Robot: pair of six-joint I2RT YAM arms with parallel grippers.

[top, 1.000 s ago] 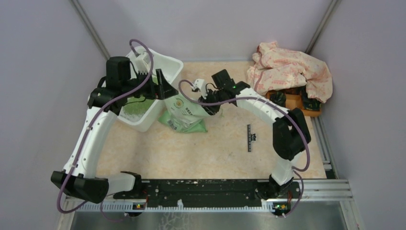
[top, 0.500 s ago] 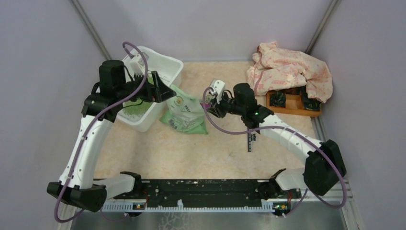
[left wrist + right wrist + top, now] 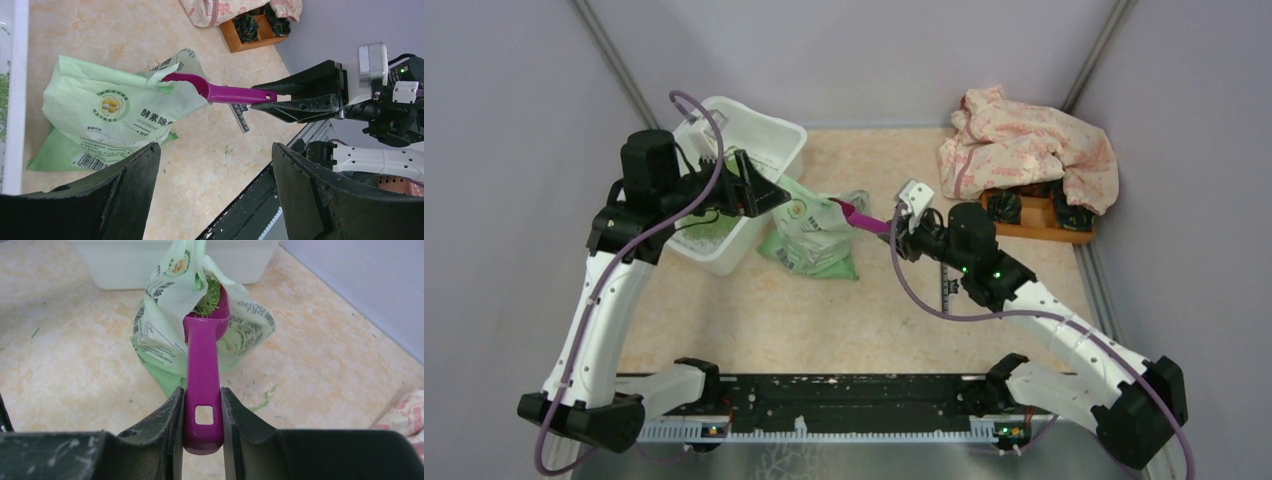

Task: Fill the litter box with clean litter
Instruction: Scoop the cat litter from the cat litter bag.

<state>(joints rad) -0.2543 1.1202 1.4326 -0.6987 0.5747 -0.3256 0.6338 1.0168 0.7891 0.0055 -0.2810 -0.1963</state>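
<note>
Top external view: the beige worktop (image 3: 824, 320) carries the litter box (image 3: 724, 255) at its far left corner, set at a slant. A pink patterned cloth (image 3: 1024, 145) is heaped at the far right, draped over part of an orange wooden tray (image 3: 1034, 215). A light green printed bag (image 3: 809, 240) lies just beside the box's right wall, its torn mouth turned toward the right arm.

The left tool (image 3: 215, 200) hangs above the box's right edge and the bag, jaws wide and empty. The right tool (image 3: 202, 400) is closed narrowly on the handle end of a purple scoop (image 3: 202, 365) (one finger on each side of the handle), and the scoop's bowl sits in the bag's mouth. Clean litter (image 3: 207, 297) is heaped in that bowl; more lies as a pale green patch inside the box. A small black ruler (image 3: 945, 285) lies near the right arm.
</note>
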